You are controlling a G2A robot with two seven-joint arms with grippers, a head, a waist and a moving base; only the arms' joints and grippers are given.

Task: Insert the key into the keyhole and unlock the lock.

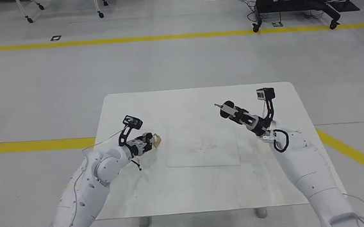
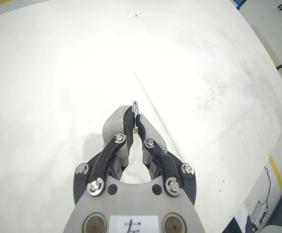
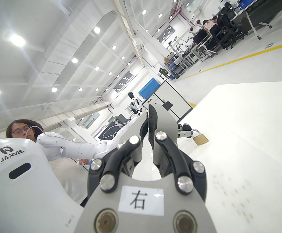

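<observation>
**Padlock and key held apart, ready for insertion.**
I kept the left gripper [image 2: 135,115] fingers pinching the padlock [image 3: 200,138] by its shackle [image 2: 134,105] near the surface [image 1: 208,195] left edge to steady it. The right gripper [image 1: 223,108] fingers pinched the key [image 1: 216,104] toward the right edge, probably to aim it.

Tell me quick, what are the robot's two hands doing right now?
Left gripper: jaws closed on the padlock, by its shackle.
Right gripper: jaws closed; the thin bit poking out looks like the key.
</observation>
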